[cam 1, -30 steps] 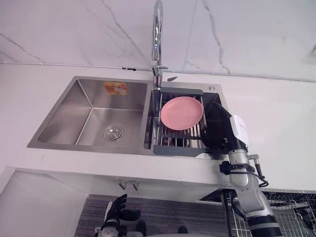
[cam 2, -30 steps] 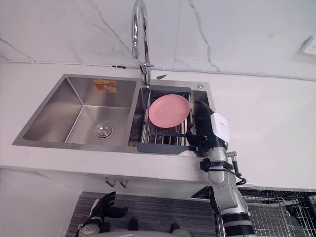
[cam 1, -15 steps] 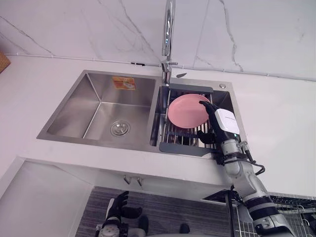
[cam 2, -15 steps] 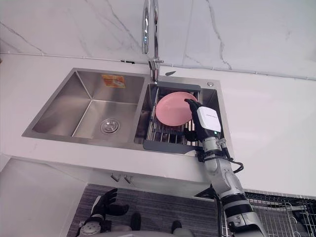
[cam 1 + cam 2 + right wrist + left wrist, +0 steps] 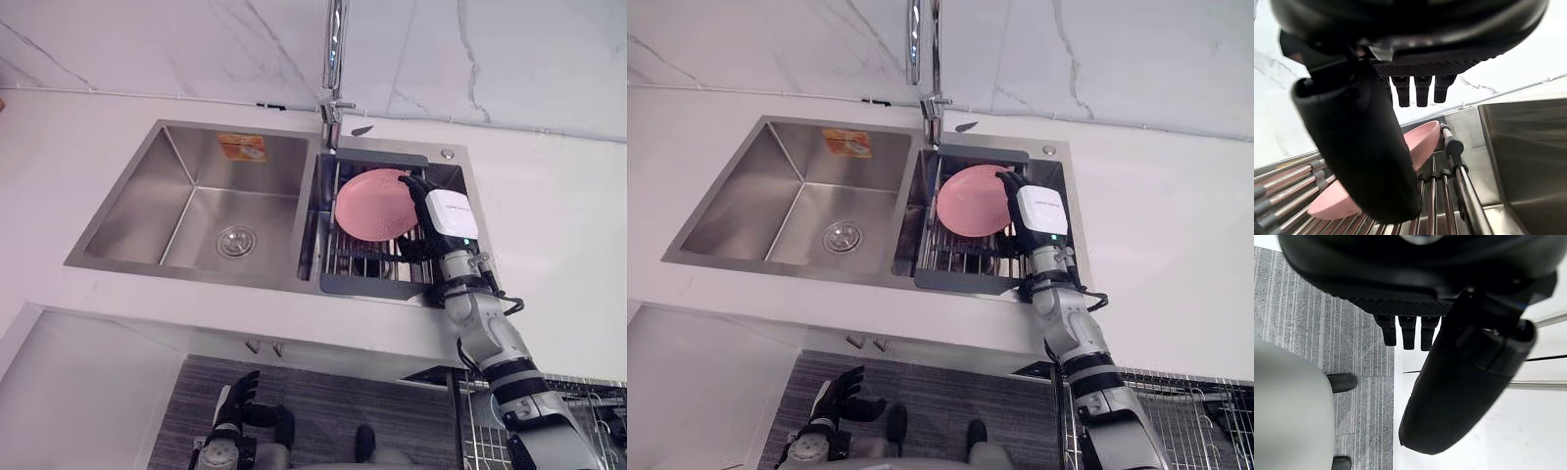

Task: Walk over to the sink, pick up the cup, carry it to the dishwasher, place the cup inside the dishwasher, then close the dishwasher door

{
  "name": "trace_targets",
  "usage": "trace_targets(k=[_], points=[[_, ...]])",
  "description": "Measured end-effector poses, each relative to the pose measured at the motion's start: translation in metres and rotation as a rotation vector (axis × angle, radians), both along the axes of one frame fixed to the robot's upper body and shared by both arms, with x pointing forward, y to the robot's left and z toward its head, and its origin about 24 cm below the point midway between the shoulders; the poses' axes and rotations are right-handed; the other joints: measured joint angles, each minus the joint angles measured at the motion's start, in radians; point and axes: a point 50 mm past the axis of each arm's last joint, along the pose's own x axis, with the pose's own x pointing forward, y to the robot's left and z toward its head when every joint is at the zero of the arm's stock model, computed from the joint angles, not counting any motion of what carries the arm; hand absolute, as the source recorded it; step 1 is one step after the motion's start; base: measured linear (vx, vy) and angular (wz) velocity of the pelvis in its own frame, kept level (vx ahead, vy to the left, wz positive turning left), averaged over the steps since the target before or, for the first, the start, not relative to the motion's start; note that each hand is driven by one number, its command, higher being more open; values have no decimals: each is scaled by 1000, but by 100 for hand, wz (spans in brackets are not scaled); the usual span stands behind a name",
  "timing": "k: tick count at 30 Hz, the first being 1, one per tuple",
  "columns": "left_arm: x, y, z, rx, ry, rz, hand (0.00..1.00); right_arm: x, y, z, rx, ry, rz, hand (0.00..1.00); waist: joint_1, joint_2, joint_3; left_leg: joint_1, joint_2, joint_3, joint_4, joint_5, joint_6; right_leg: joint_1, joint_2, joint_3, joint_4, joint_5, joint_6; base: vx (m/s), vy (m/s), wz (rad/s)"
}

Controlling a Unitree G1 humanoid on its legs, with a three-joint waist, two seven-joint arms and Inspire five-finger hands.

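Fingers [image 5: 1420, 90] of the right hand [image 5: 449, 217] were straight and empty beside the pink dish [image 5: 372, 204] propped on the rack [image 5: 353, 259] in the sink [image 5: 186, 166]; it looked light, stiff, slick, best pinched by its rim.

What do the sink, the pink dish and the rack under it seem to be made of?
The sink looks like brushed stainless steel: grey, with soft reflections on its walls. The pink dish seems to be matte plastic, with an even colour and no glare, though ceramic cannot be excluded. The rack appears to be metal bars in a dark, probably plastic, frame.
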Motion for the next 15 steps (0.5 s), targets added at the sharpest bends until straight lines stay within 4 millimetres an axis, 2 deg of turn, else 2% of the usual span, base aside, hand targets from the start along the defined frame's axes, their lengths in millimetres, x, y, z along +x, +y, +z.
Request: trace_targets(k=[1, 2, 9, 12, 15], points=[[0, 0, 0, 1, -2, -5, 90, 0, -1, 1, -3, -2, -2, 90, 0, 0, 0, -4, 0, 0, 0, 2, -1, -3, 0, -1, 0, 0, 0, -65, -6, 7], [1, 0, 1, 1, -6, -7, 90, 1, -2, 2, -7, -3, -6, 30, 1, -1, 4, -7, 0, -2, 0, 6, 1, -4, 0, -4, 0, -1, 1, -57, -6, 7], [4, 1, 3, -9, -27, 11, 90, 9, -3, 8, -32, -7, 11, 30, 2, -11, 23, -28, 0, -6, 0, 16, 2, -22, 1, -11, 1, 2, 5, -40, -2, 2], [5, 1, 3, -13, -30, 21, 90, 12, -11, 10, -56, -15, -6, 30, 3, -12, 27, -30, 0, -8, 0, 21, 0, -23, 1, -13, 2, 3, 5, -3, -2, 1], [9, 1, 5, -18, -46, 28, 90, 15, -14, 16, -60, -32, -16, 30, 19, -14, 42, -32, 1, -14, 0, 22, -1, -23, 3, -19, 2, 3, 5, 0, -11, 6]])
